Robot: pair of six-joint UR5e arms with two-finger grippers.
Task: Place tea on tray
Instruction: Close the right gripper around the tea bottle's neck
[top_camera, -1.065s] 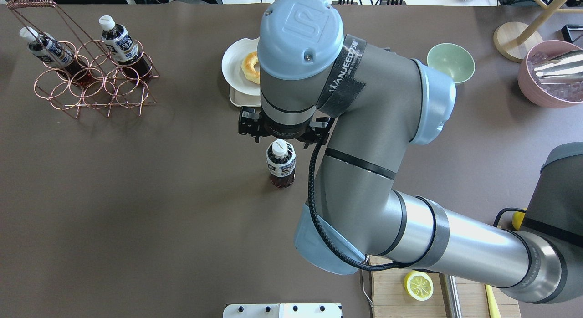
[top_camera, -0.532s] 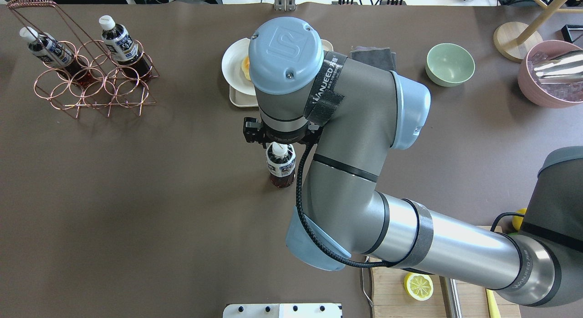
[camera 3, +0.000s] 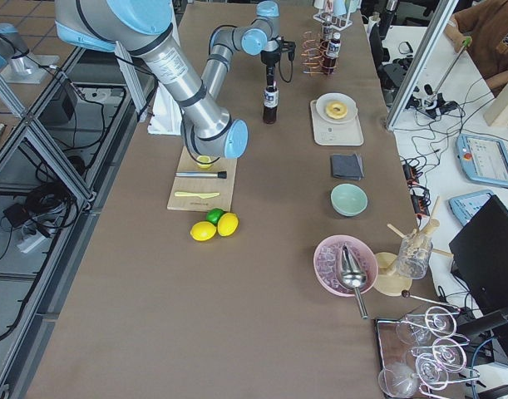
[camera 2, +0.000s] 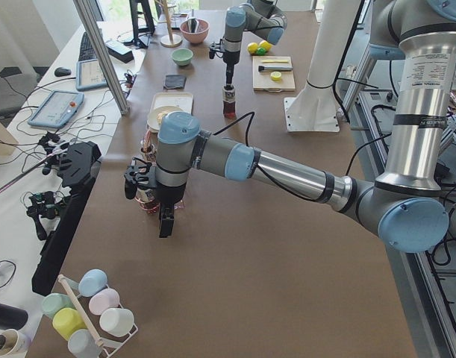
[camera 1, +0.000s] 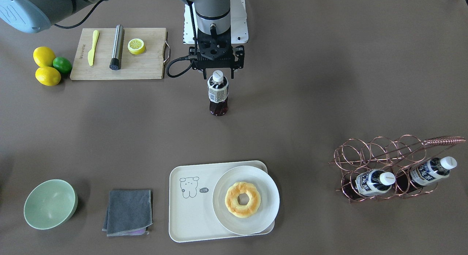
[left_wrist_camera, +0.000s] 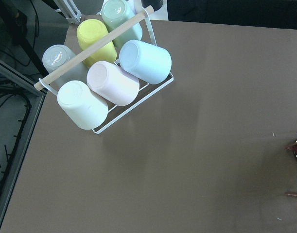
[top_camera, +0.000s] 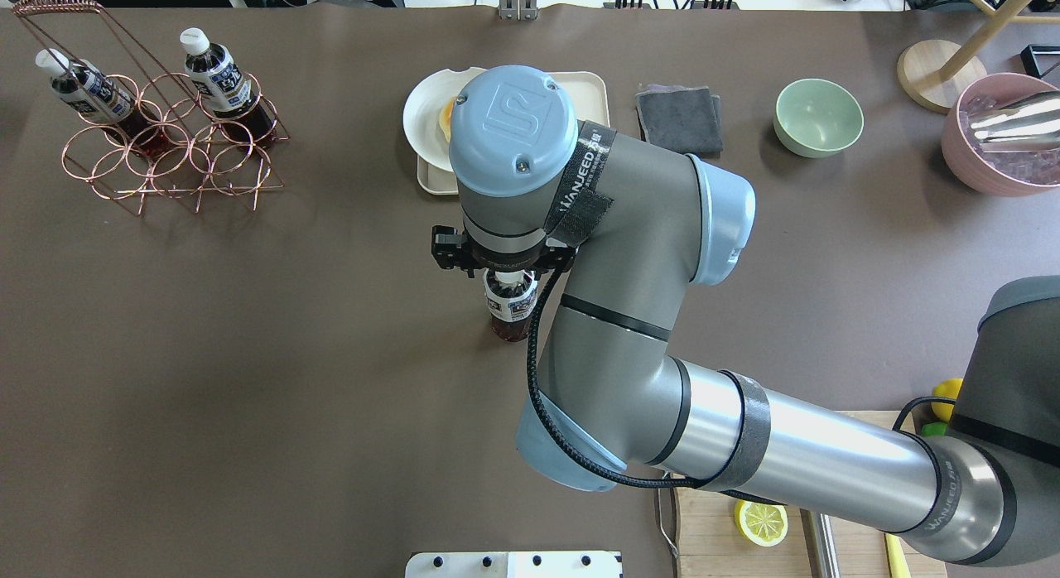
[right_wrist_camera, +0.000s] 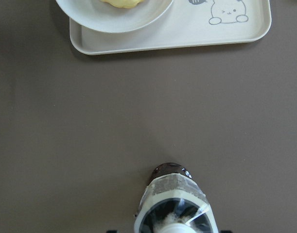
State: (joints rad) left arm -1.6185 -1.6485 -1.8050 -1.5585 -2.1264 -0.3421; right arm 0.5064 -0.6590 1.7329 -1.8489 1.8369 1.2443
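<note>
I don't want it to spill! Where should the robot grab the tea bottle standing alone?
By the neck under its white cap, straight down from above. The tea stands upright, nothing beside it, and the open right hand hangs right over it.

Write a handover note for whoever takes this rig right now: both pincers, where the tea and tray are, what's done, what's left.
Right pincer: open, lowered over the tea, one finger either side of its white cap; no grip yet.
Left pincer: hangs by the copper rack; open or shut cannot be told.
Tea: upright on the table, apart from the tray.
Tray: a plate with a doughnut covers one half; the bear-drawing half is free.
Done: approach only.
Left: close, lift, carry to the tray's free half, set down, release.
</note>
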